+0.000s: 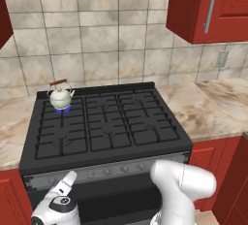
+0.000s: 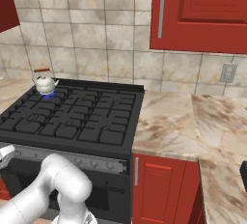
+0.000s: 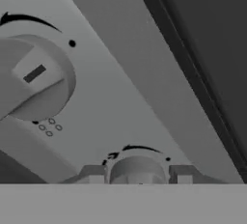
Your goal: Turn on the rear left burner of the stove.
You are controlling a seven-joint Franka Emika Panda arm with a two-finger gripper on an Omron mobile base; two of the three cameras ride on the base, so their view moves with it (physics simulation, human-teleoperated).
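Grey knob (image 3: 137, 170) sits between the tool (image 3: 140, 175) tips (blue flame under kettle (image 1: 61, 96)).

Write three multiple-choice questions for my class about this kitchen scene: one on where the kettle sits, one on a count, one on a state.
1. Where does the kettle sit on the stove?
A. back left
B. front right
C. on the counter

2. How many burners has the stove?
A. four
B. six
C. eight

3. What shows under the kettle?
A. a blue flame
B. a red cloth
C. a plate

Answers:
1 A, it stands on the rear left burner by the wall.
2 B, the grates cover two rows of three.
3 A, blue glows below its base in both base views.

The end effector straddles a knob on the front strip.
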